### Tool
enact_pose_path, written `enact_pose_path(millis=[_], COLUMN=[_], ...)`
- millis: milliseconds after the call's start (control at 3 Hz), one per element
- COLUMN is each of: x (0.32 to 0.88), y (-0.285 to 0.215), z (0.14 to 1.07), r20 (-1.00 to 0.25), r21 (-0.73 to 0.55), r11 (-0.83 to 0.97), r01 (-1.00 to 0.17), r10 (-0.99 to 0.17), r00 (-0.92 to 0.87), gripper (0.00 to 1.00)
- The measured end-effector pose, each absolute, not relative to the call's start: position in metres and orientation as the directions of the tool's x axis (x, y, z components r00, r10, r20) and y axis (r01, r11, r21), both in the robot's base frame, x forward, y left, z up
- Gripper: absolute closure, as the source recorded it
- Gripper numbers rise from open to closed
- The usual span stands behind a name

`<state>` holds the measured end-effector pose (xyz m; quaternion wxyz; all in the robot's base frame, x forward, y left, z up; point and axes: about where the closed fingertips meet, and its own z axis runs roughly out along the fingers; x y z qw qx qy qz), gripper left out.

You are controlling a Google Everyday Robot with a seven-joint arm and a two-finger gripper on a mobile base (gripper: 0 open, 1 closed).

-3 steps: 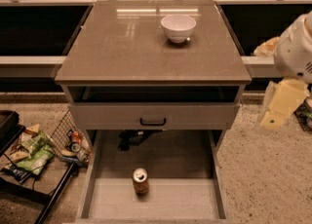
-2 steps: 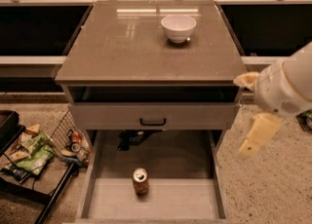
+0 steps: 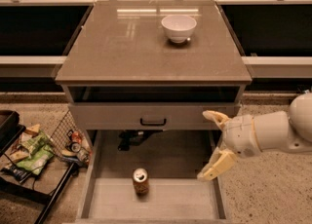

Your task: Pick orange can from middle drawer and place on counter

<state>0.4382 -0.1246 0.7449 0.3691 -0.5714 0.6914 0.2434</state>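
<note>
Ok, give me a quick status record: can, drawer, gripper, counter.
orange can: upright on drawer floor, near front
middle drawer: pulled open
gripper: open, at drawer's right side, right of can, not touching it
counter: white bowl toward back right
task: can not yet grasped

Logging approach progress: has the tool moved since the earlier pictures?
Yes. The tool, open, has moved left and down, from beside the counter to the right wall of the middle drawer, right of the orange can.
</note>
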Motion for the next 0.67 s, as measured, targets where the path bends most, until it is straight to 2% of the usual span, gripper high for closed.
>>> enact_pose_path(millis=[333, 667], x=[0.435, 0.434], y=[-0.104, -0.097], z=[0.718, 0.707], r20=[-0.877, -0.881], r21=[-0.136, -0.197], r11=[0.17, 0.122], r01=[-0.976, -0.973], r10=[-0.479, -0.457], r00=[0.038, 0.121], gripper=[0.0, 0.0])
